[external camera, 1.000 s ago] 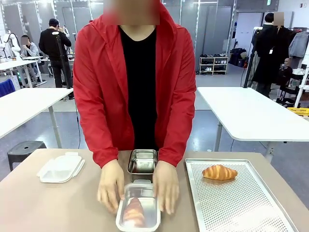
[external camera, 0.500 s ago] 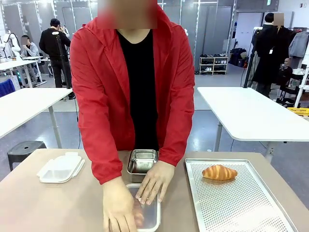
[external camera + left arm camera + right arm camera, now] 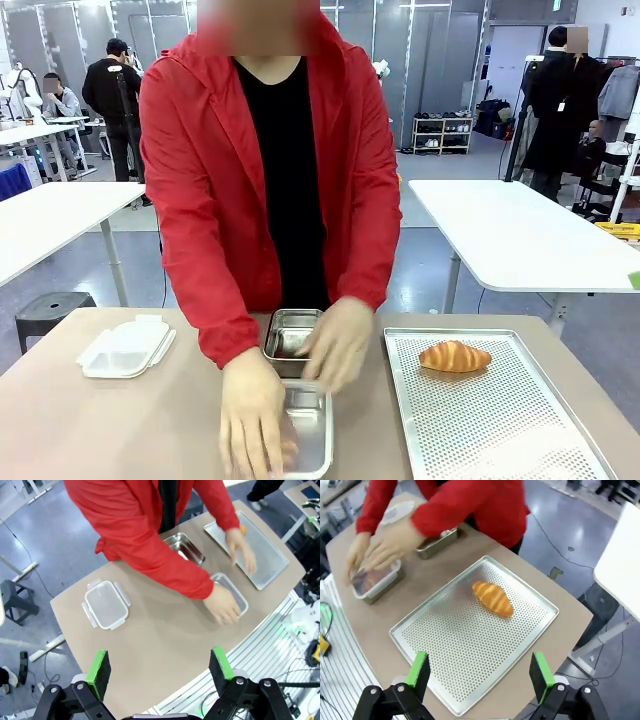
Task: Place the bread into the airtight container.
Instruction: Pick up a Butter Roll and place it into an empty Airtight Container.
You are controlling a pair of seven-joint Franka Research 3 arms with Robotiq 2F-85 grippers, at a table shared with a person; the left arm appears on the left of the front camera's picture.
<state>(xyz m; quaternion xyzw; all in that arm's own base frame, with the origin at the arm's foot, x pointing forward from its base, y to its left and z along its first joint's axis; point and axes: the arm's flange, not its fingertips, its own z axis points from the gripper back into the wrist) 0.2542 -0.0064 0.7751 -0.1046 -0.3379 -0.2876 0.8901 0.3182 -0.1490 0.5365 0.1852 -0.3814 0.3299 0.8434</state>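
Sitting far left: clip-on plastic lid [image 3: 125, 347]. Centre: person's hand [image 3: 252, 418] over steel tin [image 3: 312, 430]. Right: bread [image 3: 455, 356] on perforated tray [image 3: 500, 430], well ahead of right gripper [image 3: 479, 672], fingers spread wide, nothing held; left gripper [image 3: 160, 667] likewise wide, empty.

we face the person [image 3: 270, 180] closely across the table [image 3: 100, 430]; both wrist cameras look down from high, sharing the tray [image 3: 500, 430] with bread [image 3: 455, 356].

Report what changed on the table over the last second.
The person's hand at picture left slid from beside the near rectangular steel container onto its top; the other hand lifted off, toward the far steel container. The golden croissant, perforated metal tray and white plastic lid stayed put.
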